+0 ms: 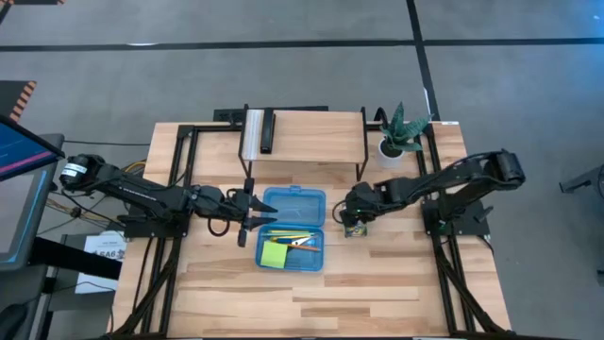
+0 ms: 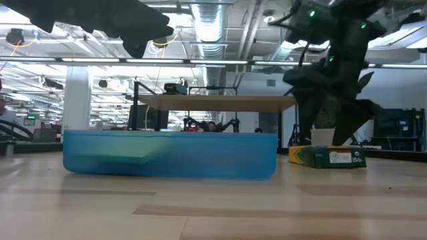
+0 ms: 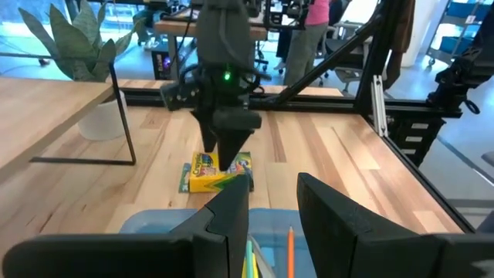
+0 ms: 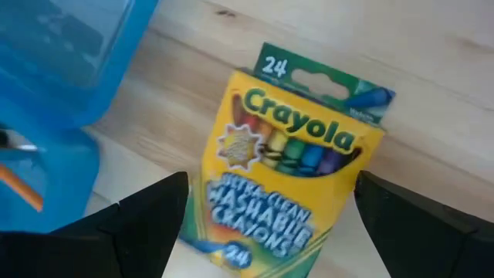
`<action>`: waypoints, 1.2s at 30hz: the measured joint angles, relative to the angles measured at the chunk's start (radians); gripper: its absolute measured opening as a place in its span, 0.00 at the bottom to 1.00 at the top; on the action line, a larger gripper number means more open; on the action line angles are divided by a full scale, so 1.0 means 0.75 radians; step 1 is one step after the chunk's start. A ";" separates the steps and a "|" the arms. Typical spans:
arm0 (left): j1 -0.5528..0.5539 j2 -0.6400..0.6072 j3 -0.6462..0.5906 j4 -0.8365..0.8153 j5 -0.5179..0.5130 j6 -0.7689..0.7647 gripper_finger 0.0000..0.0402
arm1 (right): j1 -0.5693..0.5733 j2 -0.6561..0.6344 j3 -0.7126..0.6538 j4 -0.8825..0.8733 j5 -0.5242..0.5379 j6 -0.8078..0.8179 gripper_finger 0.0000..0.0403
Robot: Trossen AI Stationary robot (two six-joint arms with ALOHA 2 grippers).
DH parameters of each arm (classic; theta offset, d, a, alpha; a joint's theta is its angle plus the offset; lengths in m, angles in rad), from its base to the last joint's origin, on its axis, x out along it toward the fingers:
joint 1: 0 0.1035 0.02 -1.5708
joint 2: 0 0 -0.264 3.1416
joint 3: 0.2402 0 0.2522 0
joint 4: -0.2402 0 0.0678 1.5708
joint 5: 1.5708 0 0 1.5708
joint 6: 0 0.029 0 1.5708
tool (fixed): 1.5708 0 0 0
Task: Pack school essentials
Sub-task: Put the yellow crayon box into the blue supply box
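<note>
My right tool [image 4: 266,224] hangs wide open straddling the crayon box [image 4: 289,162], lying flat on the bench beside the case [image 1: 291,228]; left tool [image 1: 253,216] half-open, empty.

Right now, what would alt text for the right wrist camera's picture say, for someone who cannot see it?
A yellow-green crayon box lies flat on the wooden table, directly ahead between the right arm's two dark open fingers. To one side sits the corner of a blue translucent plastic case with an orange pencil tip showing.
</note>
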 joint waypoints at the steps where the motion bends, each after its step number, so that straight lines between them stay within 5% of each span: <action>1: 0.000 0.000 0.000 0.001 0.001 0.000 0.24 | -0.008 0.016 0.001 0.003 -0.014 -0.004 0.98; 26: 0.000 0.000 0.000 -0.001 0.001 0.001 0.24 | -0.060 0.115 0.002 0.144 -0.112 -0.023 0.98; 36: 0.000 0.000 0.000 -0.001 0.001 0.001 0.25 | -0.086 0.111 0.004 -0.039 -0.121 -0.113 0.98</action>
